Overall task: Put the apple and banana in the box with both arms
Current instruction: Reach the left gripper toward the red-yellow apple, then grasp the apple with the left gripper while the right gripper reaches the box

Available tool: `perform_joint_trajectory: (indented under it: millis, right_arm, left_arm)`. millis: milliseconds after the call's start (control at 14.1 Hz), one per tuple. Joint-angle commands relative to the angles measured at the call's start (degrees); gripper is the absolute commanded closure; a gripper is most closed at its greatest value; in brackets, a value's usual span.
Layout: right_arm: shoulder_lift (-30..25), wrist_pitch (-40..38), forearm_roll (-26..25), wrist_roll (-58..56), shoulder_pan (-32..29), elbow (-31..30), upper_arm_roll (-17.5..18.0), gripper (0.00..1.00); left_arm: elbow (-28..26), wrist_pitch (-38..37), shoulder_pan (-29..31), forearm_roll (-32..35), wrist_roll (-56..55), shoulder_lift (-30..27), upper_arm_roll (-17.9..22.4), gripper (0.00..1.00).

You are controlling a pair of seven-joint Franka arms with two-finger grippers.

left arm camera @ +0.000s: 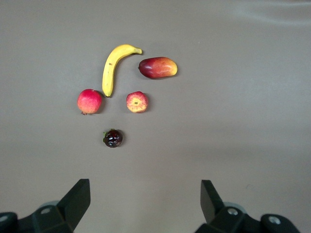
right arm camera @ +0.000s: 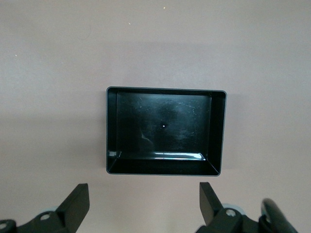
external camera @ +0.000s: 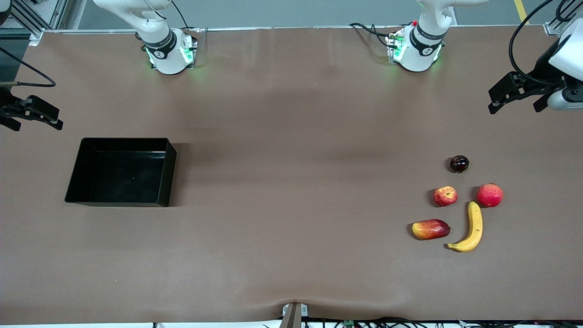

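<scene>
High front camera, wrist cameras downward (sharing banana (external camera: 469, 229), box (external camera: 122, 171))

on the brown table (external camera: 291, 182), toward the left arm's end, lie a dark round fruit (external camera: 459, 163), a round pinkish-red fruit (external camera: 489, 195) nearer the camera, and an elongated red-and-yellow fruit (external camera: 430, 229) nearest.

Banana (external camera: 472, 228) just beside apple (external camera: 445, 196), box (external camera: 122, 171) well apart.

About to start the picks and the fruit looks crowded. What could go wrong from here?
1. The apple lies close to two other red fruits; the open left gripper might take the wrong one.
2. The banana lies beside the round red fruit, so fingers may nudge it.
3. The box sits at the right arm's end, a long carry.
</scene>
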Motion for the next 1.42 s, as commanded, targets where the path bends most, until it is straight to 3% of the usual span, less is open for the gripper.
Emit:
perform_joint_trajectory:
  millis: [0,283,780,1205,1346]
  right_arm:
    - [0.3,-0.2,-1.0,0.5,0.1,0.5,0.0,0.00]
    - [0.5,-0.1,-0.9,0.5,0.1,0.5,0.0,0.00]
    - [0.5,-0.2,-0.9,0.5,-0.3,0.5,-0.1,0.00]
    - [0.5,-0.2,-0.9,0.5,-0.3,0.5,-0.1,0.00]
    - [1.2,-0.1,-0.9,0.5,-0.4,1.0,-0.2,0.00]
  left_arm:
    - [1.2,-1.0,0.0,0.7,0.4,0.0,-0.3,0.00]
    - [1.2,-1.0,-0.3,0.7,0.1,1.5,-0.2,0.00]
    - [0.0,6.1,0.4,0.7,0.2,14.5,-0.2,0.00]
    - [-14.9,30.8,1.8,1.9,-0.3,19.5,0.3,0.00]
    - [-16.3,36.1,3.8,4.4,-0.3,22.5,0.3,0.00]
